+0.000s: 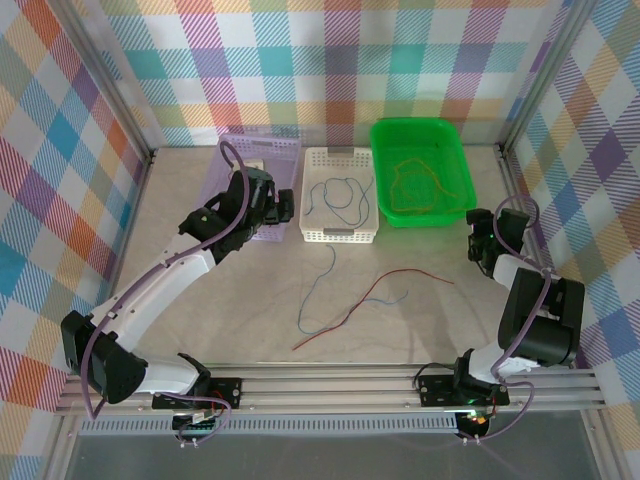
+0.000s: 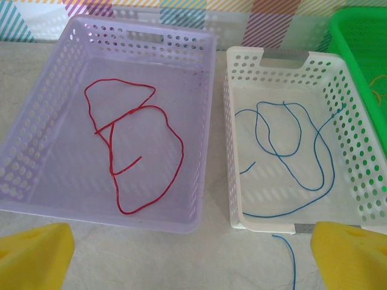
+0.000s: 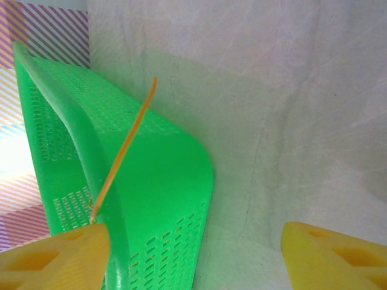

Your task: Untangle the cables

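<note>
No writing, label, brand or number can be read anywhere; the purple basket point(image 2: 36, 151), the white basket point(image 2: 233, 151), the green basket point(image 3: 163, 181) and the checked walls point(image 1: 60, 150) are all unmarked.

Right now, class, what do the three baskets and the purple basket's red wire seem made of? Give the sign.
Purple basket, white basket, green basket: likely moulded plastic, glossy, slightly translucent; perforated walls, rounded rims. Red wire: probably plastic-coated, smooth; lies in loose curves.
</note>
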